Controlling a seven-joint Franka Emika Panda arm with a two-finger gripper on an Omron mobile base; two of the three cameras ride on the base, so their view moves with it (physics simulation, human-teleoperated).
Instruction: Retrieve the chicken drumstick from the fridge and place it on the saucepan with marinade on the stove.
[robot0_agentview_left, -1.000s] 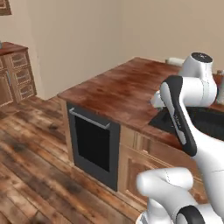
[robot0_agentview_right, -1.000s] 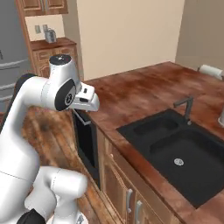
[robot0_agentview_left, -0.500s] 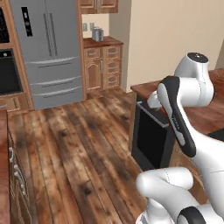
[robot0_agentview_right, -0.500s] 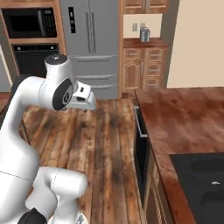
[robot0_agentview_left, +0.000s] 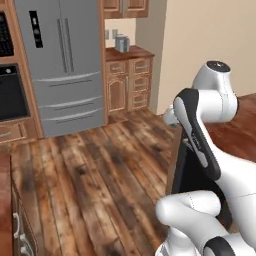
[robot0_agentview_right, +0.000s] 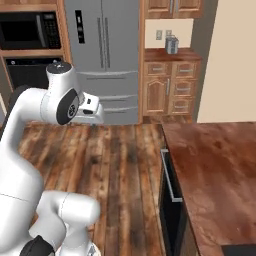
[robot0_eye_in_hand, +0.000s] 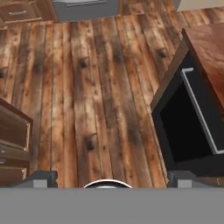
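Note:
The fridge (robot0_agentview_left: 62, 60) stands across the room, tall and grey, with both French doors shut; it is also at the back in the right base view (robot0_agentview_right: 102, 55). The chicken drumstick is hidden behind those doors. The saucepan, the marinade and the stove are out of view. My gripper (robot0_eye_in_hand: 112, 180) is open and empty, its fingertips (robot0_eye_in_hand: 41, 178) far apart, looking down at the wooden floor. The hand (robot0_agentview_right: 92, 110) hangs in mid-air, well short of the fridge.
A black appliance front (robot0_eye_in_hand: 188, 127) sits under the reddish wooden counter (robot0_agentview_right: 215, 165) to my right. Wooden drawers (robot0_eye_in_hand: 13, 135) stand on the left. A black microwave (robot0_agentview_right: 30, 30) and oven (robot0_agentview_left: 12, 97) flank the fridge; a metal toaster (robot0_agentview_right: 171, 45) stands on a far cabinet.
The whole picture has swung from the counter and sink to the room with the fridge, so the base has turned. The gripper stays open.

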